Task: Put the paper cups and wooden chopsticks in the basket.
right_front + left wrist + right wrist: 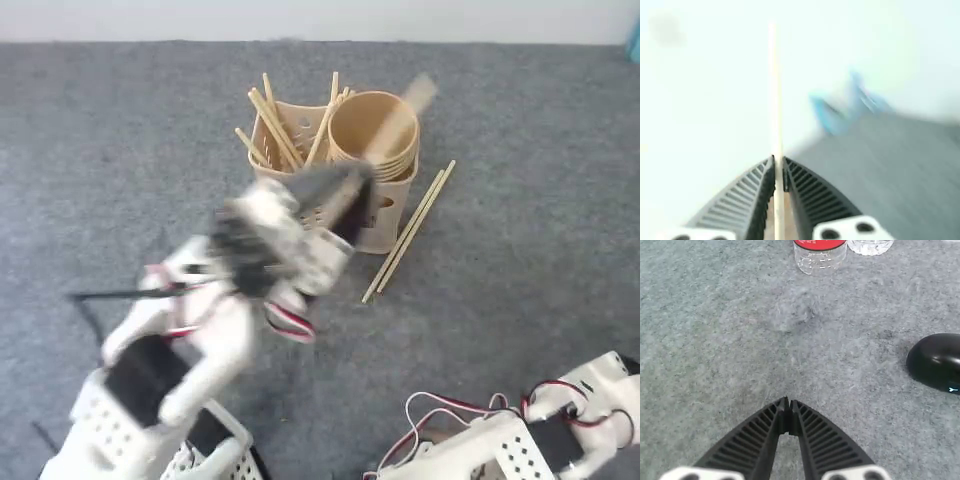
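Note:
A tan basket [385, 215] stands at the back middle of the grey carpet, with stacked paper cups [372, 128] and several wooden chopsticks [275, 128] in it. My left gripper [350, 195] hovers over the basket, shut on one wooden chopstick [774, 100] that points up and away over the cups [405, 110]. A pair of chopsticks [410, 232] lies on the carpet against the basket's right side. My right gripper [789, 415] is shut with nothing in it, low over bare carpet; its arm [560, 425] rests at the front right.
Two clear plastic bottles [820, 252] and a black rounded object [936, 362] lie on the carpet ahead of the right gripper. A blurred blue object [845, 105] shows beyond the left gripper. Open carpet lies right of the basket.

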Tool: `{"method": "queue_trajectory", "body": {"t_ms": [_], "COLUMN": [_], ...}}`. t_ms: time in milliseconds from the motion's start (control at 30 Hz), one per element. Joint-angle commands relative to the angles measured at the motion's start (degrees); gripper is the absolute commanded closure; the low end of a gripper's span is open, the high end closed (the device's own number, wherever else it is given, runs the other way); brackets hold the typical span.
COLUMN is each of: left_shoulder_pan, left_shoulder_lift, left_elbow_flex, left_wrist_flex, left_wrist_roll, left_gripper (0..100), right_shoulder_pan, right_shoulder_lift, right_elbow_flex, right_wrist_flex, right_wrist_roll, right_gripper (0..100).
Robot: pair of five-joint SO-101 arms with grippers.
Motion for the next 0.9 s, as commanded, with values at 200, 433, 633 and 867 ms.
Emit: {"method": "queue_trajectory", "body": {"t_ms": [200,433,633,867], "left_shoulder_pan": [-13.63,-17.32,-20.92,-23.56], "left_shoulder_lift": [1.32,6.86,14.51,21.8], "left_elbow_flex": [-1.63,8.66,17.36,19.47], "left_wrist_flex": [-20.75,-37.89,-51.69,-55.74], "left_wrist_roll": [6.15,11.6,11.78,11.52], "left_gripper": [99,99,99,97], "right_shoulder_pan": [-2.33,-1.71,-2.15,-2.15], "right_shoulder_lift": [-0.57,-0.4,-0.75,-0.75], "right_elbow_flex": [1.05,1.05,1.05,1.05], "right_wrist_flex": [0.4,0.48,0.48,0.48], "right_wrist_roll": [0.79,0.88,0.88,0.88], "right_gripper": [99.1,99.1,99.1,99.1]}}
